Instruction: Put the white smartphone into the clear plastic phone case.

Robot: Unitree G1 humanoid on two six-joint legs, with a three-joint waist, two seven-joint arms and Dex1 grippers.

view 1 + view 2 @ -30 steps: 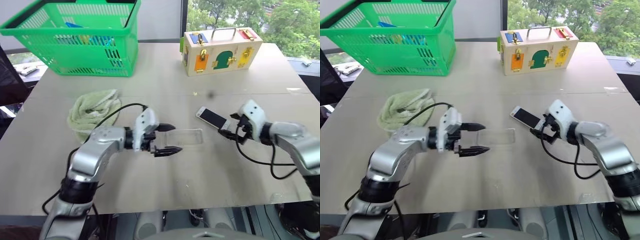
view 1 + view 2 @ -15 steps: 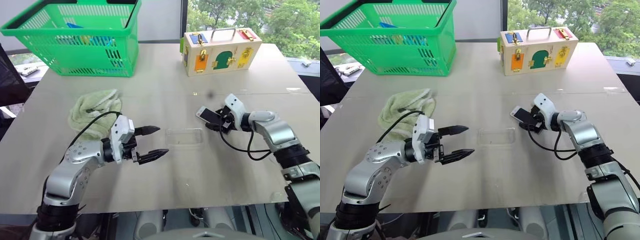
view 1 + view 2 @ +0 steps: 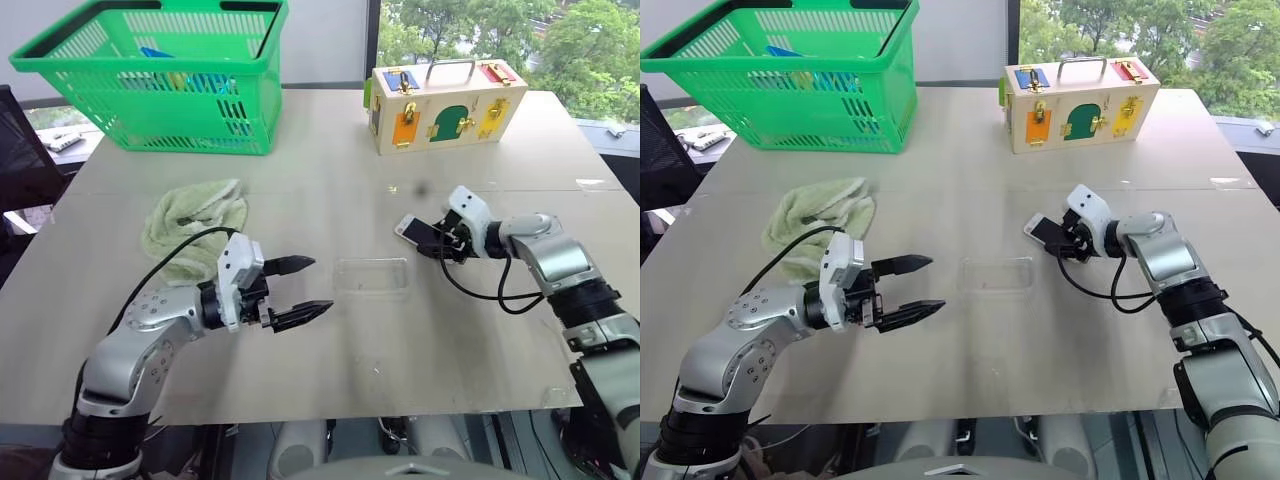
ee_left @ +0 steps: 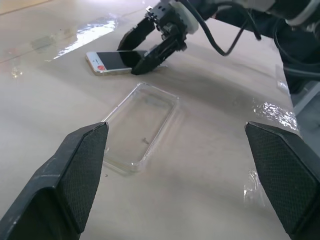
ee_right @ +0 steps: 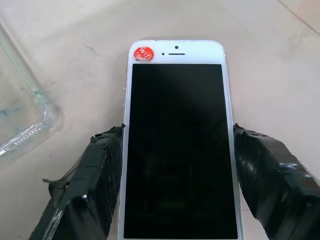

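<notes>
While phone lies flat on table, just beside empty case: nothing inserted yet. Right gripper straddling phone's sides, pads touching, grip not clearly made. Left gripper wide open, empty, near case. Remaining: lift, seat.

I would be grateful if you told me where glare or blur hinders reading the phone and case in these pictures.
Left wrist view: bright window glare streaks the table beyond the white smartphone; the clear plastic phone case reads by its rim highlights; the near fingers look soft. Right wrist view: the phone is sharp, its screen free of glare. Eye views: the case is a faint outline.
</notes>
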